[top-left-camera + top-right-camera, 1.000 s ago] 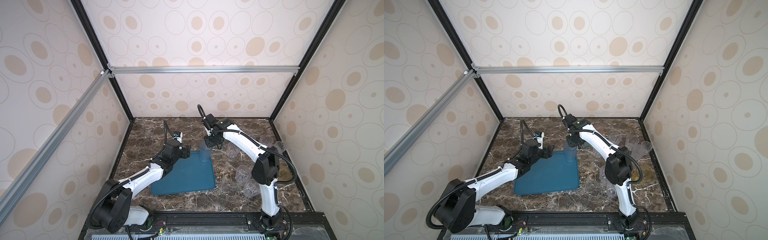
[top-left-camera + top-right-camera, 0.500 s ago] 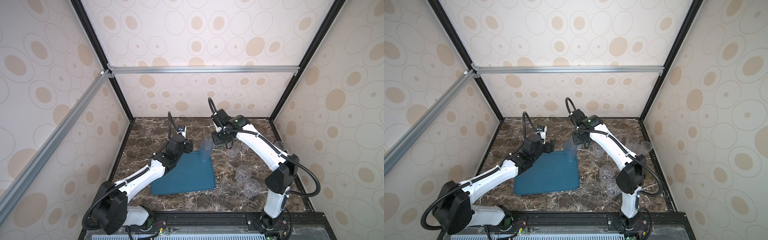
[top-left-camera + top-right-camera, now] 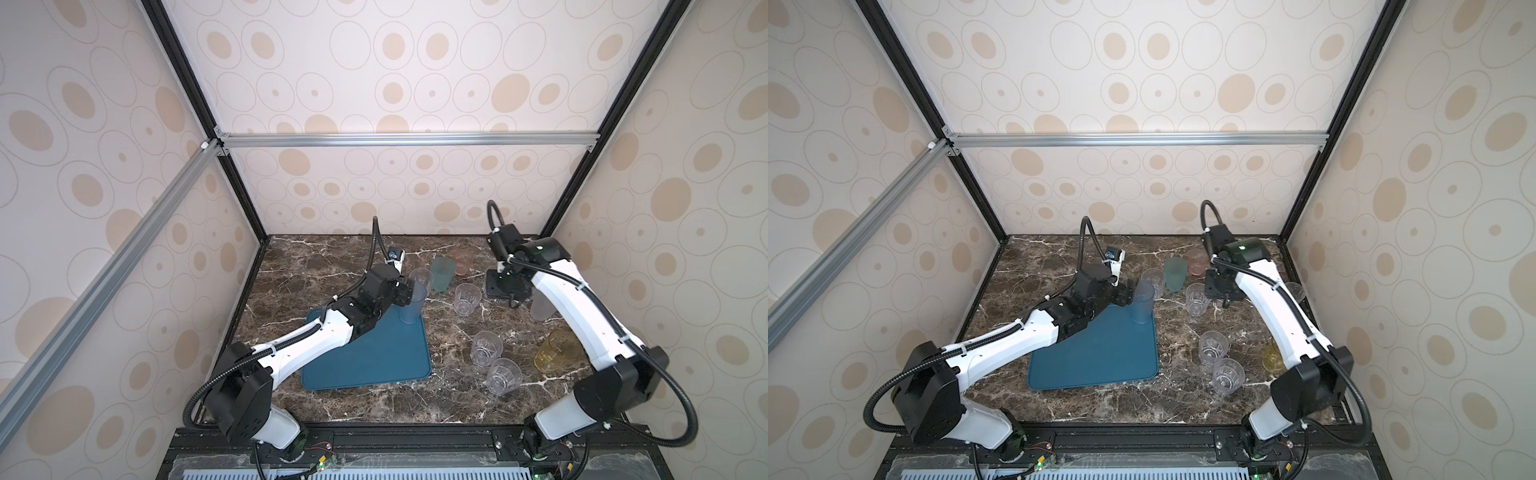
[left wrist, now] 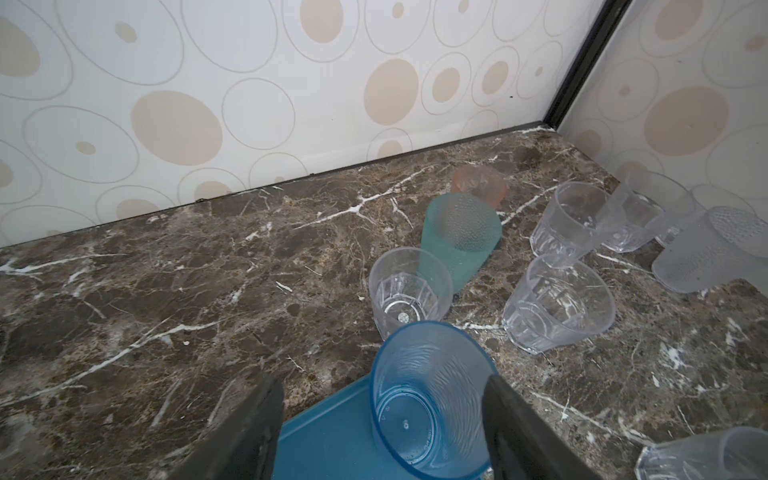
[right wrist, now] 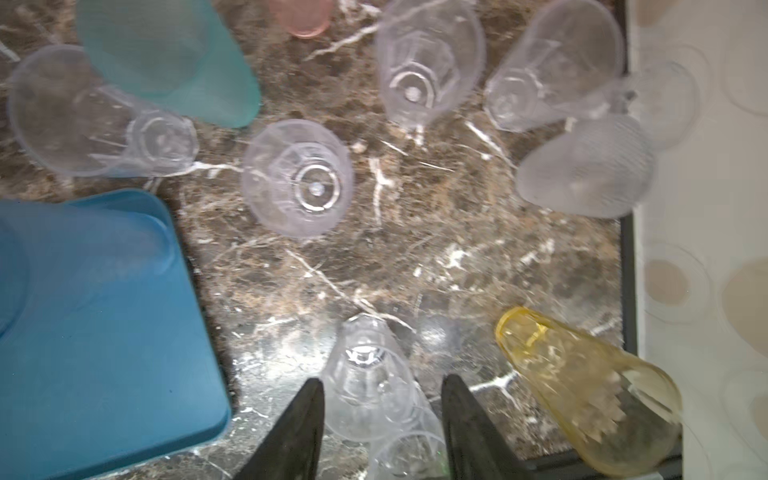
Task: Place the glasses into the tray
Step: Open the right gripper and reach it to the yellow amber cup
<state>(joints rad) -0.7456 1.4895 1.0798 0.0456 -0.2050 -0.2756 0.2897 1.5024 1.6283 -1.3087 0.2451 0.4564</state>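
Glass (image 4: 432,399), blue-tinted, stands on tray (image 4: 328,444) between spread left fingers (image 4: 249,432).

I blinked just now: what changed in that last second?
The right gripper left the tall grey-blue see-through tumbler and swung away right. The left gripper advanced; its open jaws now flank that tumbler. Tumbler and flat teal-blue plastic tray stayed put.

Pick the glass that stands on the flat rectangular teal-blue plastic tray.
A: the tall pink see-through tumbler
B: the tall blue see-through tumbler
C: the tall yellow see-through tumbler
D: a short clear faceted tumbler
B: the tall blue see-through tumbler stands upright on a far corner of the teal-blue tray; every other glass in view is on the marble tabletop.
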